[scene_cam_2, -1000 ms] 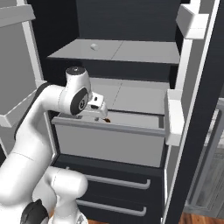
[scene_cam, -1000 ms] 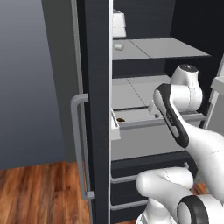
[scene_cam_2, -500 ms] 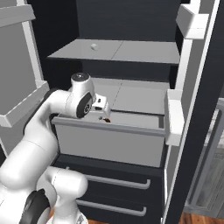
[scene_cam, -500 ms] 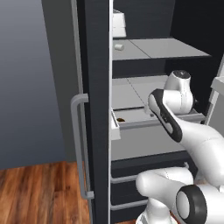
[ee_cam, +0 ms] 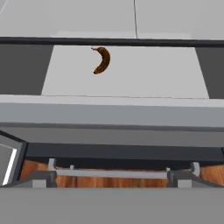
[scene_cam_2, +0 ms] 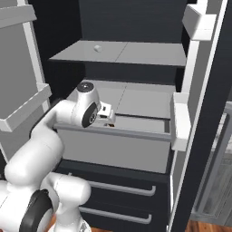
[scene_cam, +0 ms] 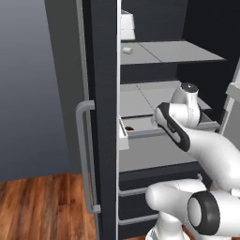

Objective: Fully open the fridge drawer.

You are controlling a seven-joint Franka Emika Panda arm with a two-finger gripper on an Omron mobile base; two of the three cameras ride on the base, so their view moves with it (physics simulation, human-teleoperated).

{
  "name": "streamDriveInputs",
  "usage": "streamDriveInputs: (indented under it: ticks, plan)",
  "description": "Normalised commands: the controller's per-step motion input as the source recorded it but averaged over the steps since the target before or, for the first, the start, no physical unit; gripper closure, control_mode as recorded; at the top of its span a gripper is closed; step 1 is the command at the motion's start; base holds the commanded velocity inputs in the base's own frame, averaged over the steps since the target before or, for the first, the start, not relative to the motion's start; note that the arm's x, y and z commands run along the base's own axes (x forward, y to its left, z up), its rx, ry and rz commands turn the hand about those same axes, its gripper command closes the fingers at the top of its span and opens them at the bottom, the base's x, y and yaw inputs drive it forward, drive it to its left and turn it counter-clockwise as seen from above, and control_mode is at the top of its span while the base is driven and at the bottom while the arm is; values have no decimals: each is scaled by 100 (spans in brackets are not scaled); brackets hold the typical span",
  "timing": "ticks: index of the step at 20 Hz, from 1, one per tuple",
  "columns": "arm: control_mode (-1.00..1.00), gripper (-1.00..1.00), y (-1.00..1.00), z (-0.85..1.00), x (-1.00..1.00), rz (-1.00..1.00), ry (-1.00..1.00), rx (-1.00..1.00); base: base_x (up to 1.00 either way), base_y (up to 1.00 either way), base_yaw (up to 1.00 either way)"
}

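Observation:
The fridge drawer is a wide light-grey box that stands partly pulled out of the fridge, with its bar handle along the front. From the left it appears as the fridge drawer. My gripper hovers just above the drawer's front rim, left of its middle, and touches nothing. The hand view looks down over the front rim into the drawer at a small brown banana on its floor. The gripper stands open, with one fingertip low at each side.
Two dark lower drawers with thin grey bars sit under the box drawer. Flat grey shelves lie above it. The open fridge doors and door bins flank the opening on both sides. Below is wooden floor.
My arm's elbow has risen a little and the hand has shifted slightly toward the drawer's middle. The drawer has not visibly moved.

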Motion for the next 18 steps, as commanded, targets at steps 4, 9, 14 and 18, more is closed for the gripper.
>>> streamDriveInputs:
  ticks: [4, 9, 14, 18]
  plan:
    - [-100, -100, 0, -12, 34, 0, 0, 0, 0, 0, 0]
    - [-100, -100, 0, -16, 34, 0, 0, 0, 0, 0, 0]
    - [-100, -100, 0, -31, 28, -1, 0, 0, 0, 0, 0]
    - [-100, -100, 0, -30, 29, -2, 0, 0, 0, 0, 0]
